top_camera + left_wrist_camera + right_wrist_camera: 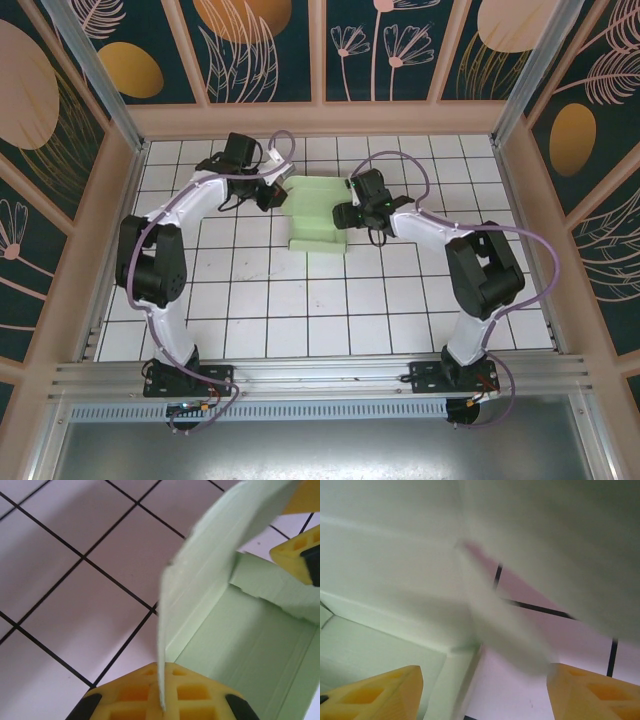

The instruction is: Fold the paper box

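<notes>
As I look down from the overhead cam, the paper box (318, 215) sits on the white tiled table (260, 300), a bit toward 12 o'clock from the middle. It's pale mint card, open on top, with a flat flap spread out at its 12 o'clock side.

My left gripper (272, 192) is at the box's 10 o'clock corner. On my left wrist cam the yellow fingers (200, 695) are pressed together with the thin edge of a side flap caught between them, so I'm pinching that flap. It stands up on edge and leans a little over the tiles, with the box's pale green floor just to the right of it.

My right gripper (348, 213) is over at the box's 3 o'clock side. On that wrist cam both yellow fingers (375, 692) are spread partway, with a blurry bit of flap hanging in the gap between them. I can't tell if either pad touches it. More green card looms above, with pinkish tile and dark grout lines showing past it.
</notes>
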Available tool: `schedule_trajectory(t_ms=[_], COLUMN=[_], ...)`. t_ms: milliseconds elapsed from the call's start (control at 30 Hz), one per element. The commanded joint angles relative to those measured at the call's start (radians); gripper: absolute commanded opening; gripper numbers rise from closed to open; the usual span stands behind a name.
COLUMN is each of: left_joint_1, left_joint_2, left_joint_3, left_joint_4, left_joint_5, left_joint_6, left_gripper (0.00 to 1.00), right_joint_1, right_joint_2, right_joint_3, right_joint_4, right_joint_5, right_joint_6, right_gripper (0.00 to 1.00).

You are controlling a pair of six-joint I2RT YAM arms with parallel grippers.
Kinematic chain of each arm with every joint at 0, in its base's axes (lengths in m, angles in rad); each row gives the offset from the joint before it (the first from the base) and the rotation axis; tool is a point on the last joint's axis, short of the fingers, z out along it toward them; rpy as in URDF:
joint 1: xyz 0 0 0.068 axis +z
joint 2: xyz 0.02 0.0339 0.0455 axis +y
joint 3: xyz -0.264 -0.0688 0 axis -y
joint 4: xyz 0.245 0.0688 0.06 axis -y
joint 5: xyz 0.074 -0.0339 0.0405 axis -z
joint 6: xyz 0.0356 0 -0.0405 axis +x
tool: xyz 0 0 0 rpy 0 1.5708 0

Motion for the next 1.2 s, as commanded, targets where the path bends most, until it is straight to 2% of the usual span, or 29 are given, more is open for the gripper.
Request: schedule_trajectory(t_ms=[0,167,367,500,600,667,1033,1067,1167], left_joint_1=[-0.001,0.0,0.0,0.0,0.0,0.0,0.003,0.003,0.004], left_joint_2=[-0.055,-0.084,-0.194,-0.221,-0.211,-0.203,-0.118,-0.108,-0.08], left_joint_3=[-0.036,-0.101,-0.278,-0.33,-0.329,-0.322,-0.241,-0.229,-0.189], left_joint_4=[0.108,0.172,0.368,0.435,0.432,0.42,0.325,0.309,0.261], left_joint_5=[0.021,0.001,0.035,0.052,0.063,0.062,0.047,0.047,0.044], left_joint_6=[-0.069,-0.19,-0.283,-0.333,-0.343,-0.342,-0.315,-0.311,-0.296], left_gripper=[0.0,0.0,0.0,0.0,0.0,0.0,0.0,0.0,0.0], right_joint_1=[0.023,0.025,0.032,0.037,0.036,0.034,-0.001,-0.034,-0.049], right_joint_2=[-0.004,-0.029,-0.043,-0.04,-0.032,-0.02,-0.037,-0.034,-0.005], right_joint_3=[0.021,-0.012,-0.055,-0.071,-0.071,-0.061,-0.023,-0.021,0.0], right_joint_4=[-0.026,-0.008,0.013,0.018,0.016,0.01,-0.005,-0.006,-0.011], right_joint_5=[0.022,0.021,0.029,0.038,0.054,0.053,0.053,0.051,0.033], right_joint_6=[0.034,0.091,0.107,0.087,0.062,0.04,-0.029,-0.031,-0.039], right_gripper=[0.66,0.66,0.65,0.55,0.48,0.47,0.5,0.5,0.5])
